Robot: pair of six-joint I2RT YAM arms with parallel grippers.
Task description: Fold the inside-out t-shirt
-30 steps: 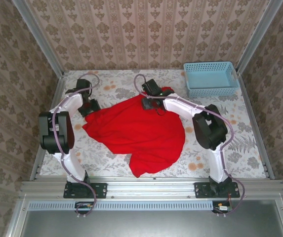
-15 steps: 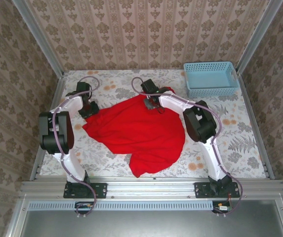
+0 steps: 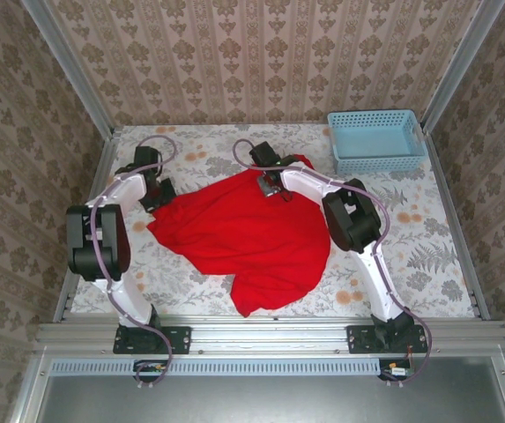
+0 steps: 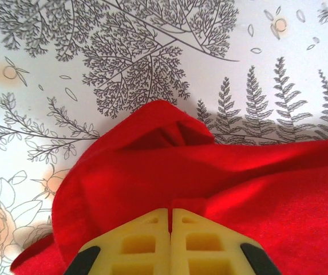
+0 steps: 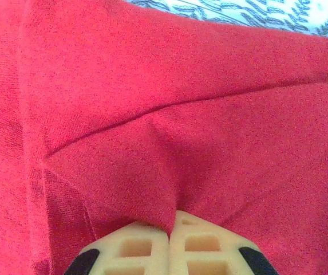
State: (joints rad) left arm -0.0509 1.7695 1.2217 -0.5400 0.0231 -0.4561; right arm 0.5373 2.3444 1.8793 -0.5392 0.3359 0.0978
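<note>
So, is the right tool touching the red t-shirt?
Touching. In the right wrist view the right tool is shut on a fold of the red t-shirt, pinched between its tips.

Surface: I see a pale desk [image 3: 428, 256] printed with flowers and ferns.
Middle: red t-shirt [image 3: 252, 233], rumpled, lying spread.
Far right corner: light-blue basket [image 3: 380, 164], apart from the shirt.

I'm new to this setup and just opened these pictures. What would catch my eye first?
The bright red t-shirt sprawls rumpled across the middle of the floral table. Both arms reach to it: the left gripper at its left corner, the right gripper at its far edge, each with jaws shut on a pinch of red cloth. A light-blue basket sits in the far right corner.
</note>
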